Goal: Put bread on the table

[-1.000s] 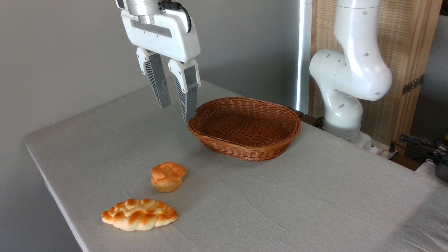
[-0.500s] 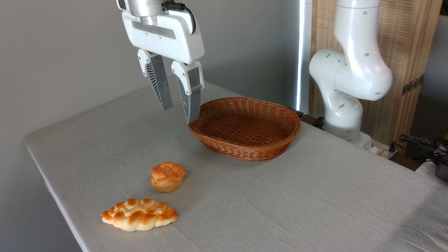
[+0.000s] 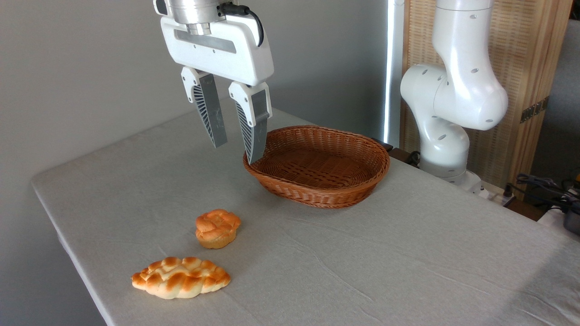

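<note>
The bread (image 3: 217, 227), a small round orange-brown bun with a knotted top, rests upright on the grey cloth of the table (image 3: 408, 253), left of centre. My gripper (image 3: 236, 154) hangs well above and behind it, near the left rim of the basket. Its two grey fingers (image 3: 211, 115) point down, spread apart, with nothing between them.
A brown oval wicker basket (image 3: 317, 165) with nothing in it sits behind the bun, at the table's middle. A flat braided loaf (image 3: 180, 277) lies near the front left edge. The white arm base (image 3: 448, 104) rises at the right, cables (image 3: 543, 185) beyond it.
The gripper has drifted to the right and slightly down, toward the basket's left rim, staying open. The bun, loaf and basket have not moved.
</note>
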Action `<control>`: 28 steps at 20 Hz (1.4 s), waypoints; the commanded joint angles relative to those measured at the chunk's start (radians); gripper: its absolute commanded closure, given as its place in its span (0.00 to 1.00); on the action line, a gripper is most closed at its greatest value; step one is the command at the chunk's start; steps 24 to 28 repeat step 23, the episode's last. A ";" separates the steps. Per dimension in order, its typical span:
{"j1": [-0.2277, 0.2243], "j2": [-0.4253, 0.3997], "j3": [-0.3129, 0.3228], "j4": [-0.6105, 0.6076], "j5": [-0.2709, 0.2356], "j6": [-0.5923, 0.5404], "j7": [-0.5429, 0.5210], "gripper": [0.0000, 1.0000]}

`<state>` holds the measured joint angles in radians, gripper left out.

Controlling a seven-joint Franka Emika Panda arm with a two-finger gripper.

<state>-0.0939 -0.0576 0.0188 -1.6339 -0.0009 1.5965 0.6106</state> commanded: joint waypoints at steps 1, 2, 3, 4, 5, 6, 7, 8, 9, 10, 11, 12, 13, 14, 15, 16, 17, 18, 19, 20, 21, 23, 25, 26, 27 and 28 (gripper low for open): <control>-0.004 0.024 0.000 0.032 -0.002 -0.017 -0.014 0.00; -0.004 0.024 0.000 0.032 -0.002 -0.017 -0.014 0.00; -0.004 0.024 0.000 0.032 -0.004 -0.017 -0.014 0.00; -0.004 0.024 0.000 0.032 -0.004 -0.017 -0.014 0.00; -0.004 0.024 0.000 0.032 -0.004 -0.017 -0.008 0.00; -0.004 0.024 0.000 0.032 -0.004 -0.017 -0.005 0.00; -0.006 0.025 -0.002 0.032 -0.004 -0.015 -0.005 0.00; -0.007 0.025 -0.002 0.032 -0.004 -0.017 -0.003 0.00; -0.007 0.025 -0.002 0.032 -0.004 -0.015 -0.002 0.00; -0.007 0.025 -0.006 0.032 -0.004 -0.015 0.008 0.00; -0.007 0.025 -0.008 0.032 -0.005 -0.017 0.018 0.00; -0.007 0.025 -0.010 0.032 -0.005 -0.017 0.046 0.00; -0.007 0.025 -0.010 0.032 -0.005 -0.018 0.061 0.00; -0.007 0.025 -0.010 0.032 -0.005 -0.017 0.061 0.00; -0.007 0.025 -0.010 0.032 -0.007 -0.017 0.060 0.00; -0.007 0.025 -0.010 0.032 -0.007 -0.018 0.063 0.00; -0.007 0.025 -0.010 0.032 -0.007 -0.017 0.063 0.00; -0.007 0.025 -0.010 0.032 -0.007 -0.017 0.061 0.00; -0.007 0.025 -0.010 0.032 -0.007 -0.017 0.061 0.00; -0.007 0.025 -0.010 0.032 -0.007 -0.018 0.061 0.00; -0.007 0.025 -0.010 0.032 -0.007 -0.017 0.061 0.00; -0.007 0.025 -0.010 0.032 -0.007 -0.018 0.060 0.00; -0.007 0.025 -0.010 0.032 -0.007 -0.018 0.060 0.00; -0.007 0.025 -0.010 0.032 -0.007 -0.018 0.060 0.00; -0.007 0.025 -0.010 0.032 -0.007 -0.018 0.060 0.00; -0.007 0.025 -0.010 0.032 -0.007 -0.018 0.060 0.00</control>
